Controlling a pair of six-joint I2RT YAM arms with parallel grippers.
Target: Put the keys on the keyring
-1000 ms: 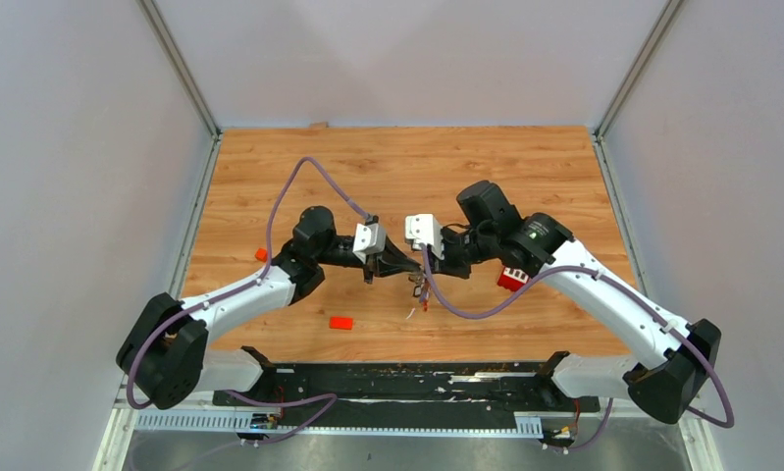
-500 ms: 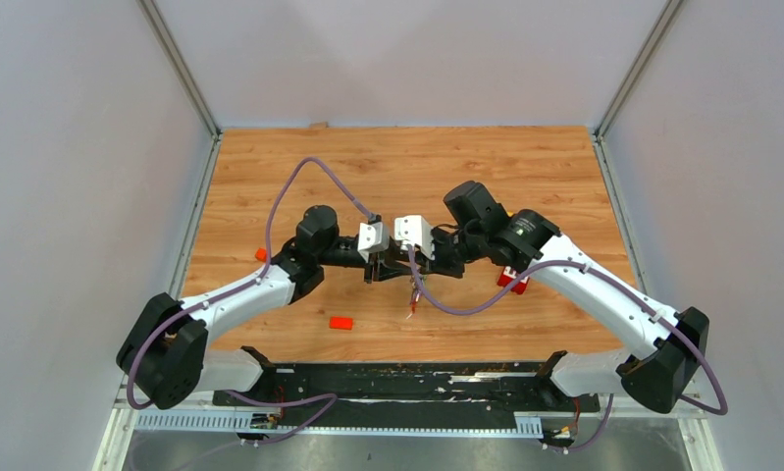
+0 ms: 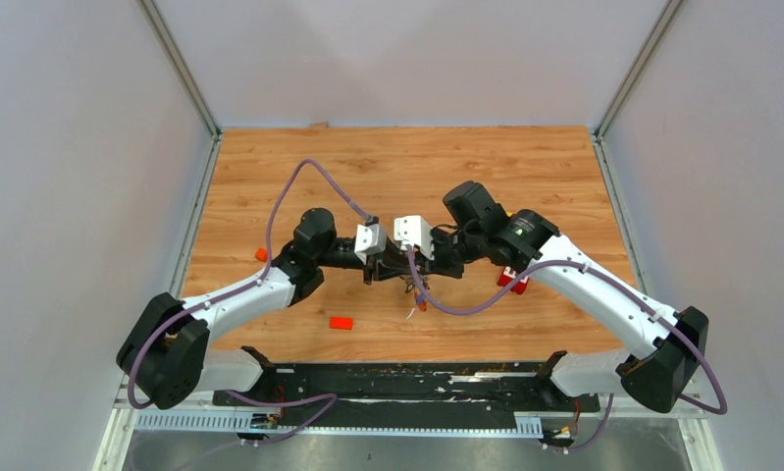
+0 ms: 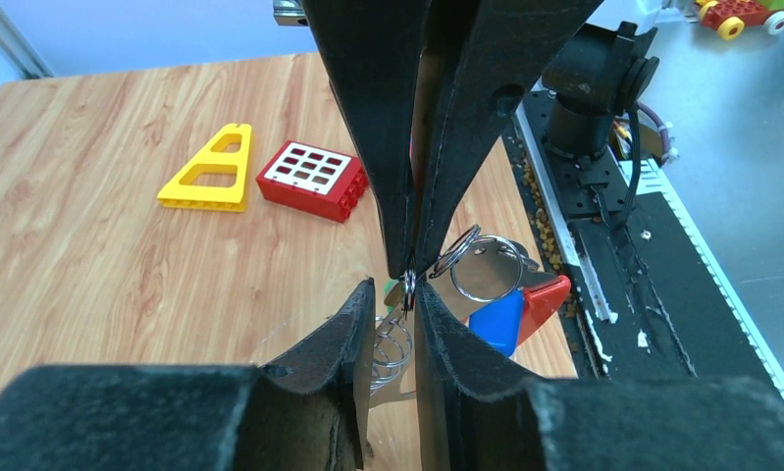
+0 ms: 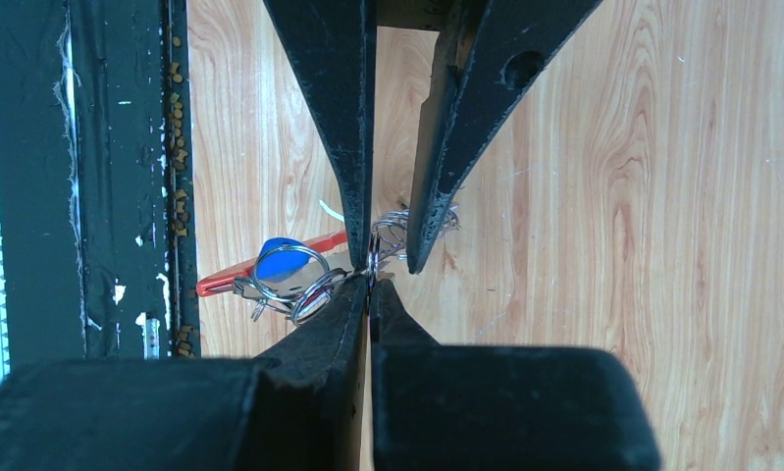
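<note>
The right gripper is clenching a thin loop of the keyring at its very fingertips, holding it above the table at mid-width. The left gripper is facing it tip to tip, its jaws standing slightly apart and straddling that same pinched wire, so neither arm is nearer. The bunch is hanging off to one side, toward the near rail, with the red strap and a blue-tagged key trailing lengthwise away from the jaws. A wire coil is showing in the gap between the left fingers; it is hanging, not lying. The yellow block and red studded brick are lying well apart, obstructing nothing. The coming move is probably depending on the left jaws catching the ring without fouling that coil
</note>
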